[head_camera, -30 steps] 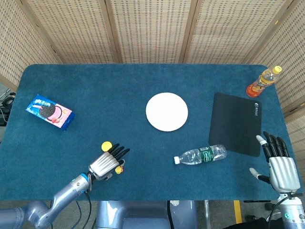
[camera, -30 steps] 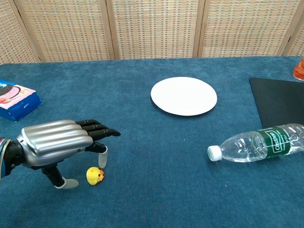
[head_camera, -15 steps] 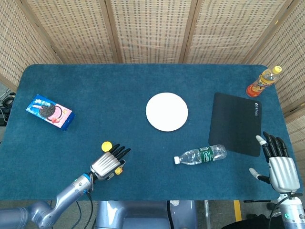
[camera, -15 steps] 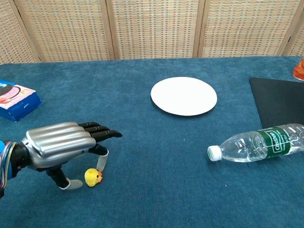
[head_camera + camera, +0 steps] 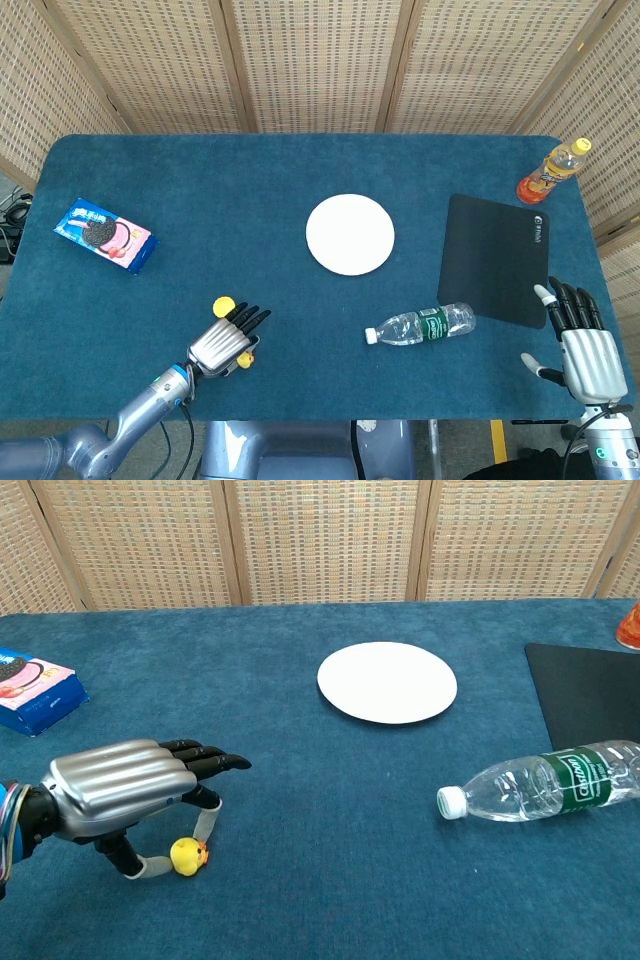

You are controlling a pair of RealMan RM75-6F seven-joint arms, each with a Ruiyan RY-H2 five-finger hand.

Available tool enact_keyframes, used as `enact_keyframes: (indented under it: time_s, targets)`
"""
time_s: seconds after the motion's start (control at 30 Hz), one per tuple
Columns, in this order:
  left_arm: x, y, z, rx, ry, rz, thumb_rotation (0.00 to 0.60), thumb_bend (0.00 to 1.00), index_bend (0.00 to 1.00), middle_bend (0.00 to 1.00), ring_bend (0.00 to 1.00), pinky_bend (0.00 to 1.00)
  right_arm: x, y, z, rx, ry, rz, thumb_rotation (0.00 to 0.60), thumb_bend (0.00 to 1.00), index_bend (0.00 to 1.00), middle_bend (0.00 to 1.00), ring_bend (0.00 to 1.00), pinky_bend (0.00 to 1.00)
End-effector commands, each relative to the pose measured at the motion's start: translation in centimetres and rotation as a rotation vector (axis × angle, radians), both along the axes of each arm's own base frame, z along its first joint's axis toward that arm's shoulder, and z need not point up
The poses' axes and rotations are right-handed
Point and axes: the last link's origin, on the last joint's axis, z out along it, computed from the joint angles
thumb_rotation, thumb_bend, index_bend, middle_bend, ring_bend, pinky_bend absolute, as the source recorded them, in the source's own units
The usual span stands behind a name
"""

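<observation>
My left hand (image 5: 222,342) hovers low over the front left of the blue table (image 5: 200,200), fingers pointing away from me. In the chest view the left hand (image 5: 120,795) pinches a small yellow duck toy (image 5: 186,856) between its thumb and one finger; the other fingers stay stretched out. The duck rests on the cloth. From the head view most of the duck (image 5: 245,361) shows beside the hand. A small yellow round piece (image 5: 224,305) lies beside the outer finger, on the hand's far side. My right hand (image 5: 582,340) is open above the table's right front corner, holding nothing.
A white plate (image 5: 350,234) sits mid-table. A clear water bottle (image 5: 420,325) lies on its side beside a black mat (image 5: 497,258). An orange drink bottle (image 5: 550,171) stands at the far right corner. A cookie box (image 5: 105,234) lies far left.
The left hand's thumb and finger have closed in on the duck, which has shifted slightly toward the thumb. The right hand has barely moved.
</observation>
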Motion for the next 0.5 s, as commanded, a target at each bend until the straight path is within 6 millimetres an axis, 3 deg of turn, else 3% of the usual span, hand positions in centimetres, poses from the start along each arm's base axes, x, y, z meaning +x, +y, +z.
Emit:
enact_keyframes:
  time_s: [0.03,0.33,0.5]
  targets:
    - [0.1,0.2,0.5,0.009,-0.016,0.009,0.600,0.34,0.53,0.00,0.00,0.07,0.0,0.0,0.1,-0.002,-0.001,-0.001,0.600,0.00,0.08,0.00,0.00,0.01]
    - [0.0,1.5,2.7,0.073,-0.026,0.012,0.600,0.34,0.53,0.00,0.00,0.07,0.0,0.0,0.1,-0.001,0.000,-0.002,0.600,0.00,0.08,0.00,0.00,0.01]
    - [-1.1,3.4,4.7,0.138,-0.041,0.089,0.600,0.34,0.53,0.00,0.00,0.07,0.0,0.0,0.1,-0.001,0.000,-0.002,0.600,0.00,0.08,0.00,0.00,0.01]
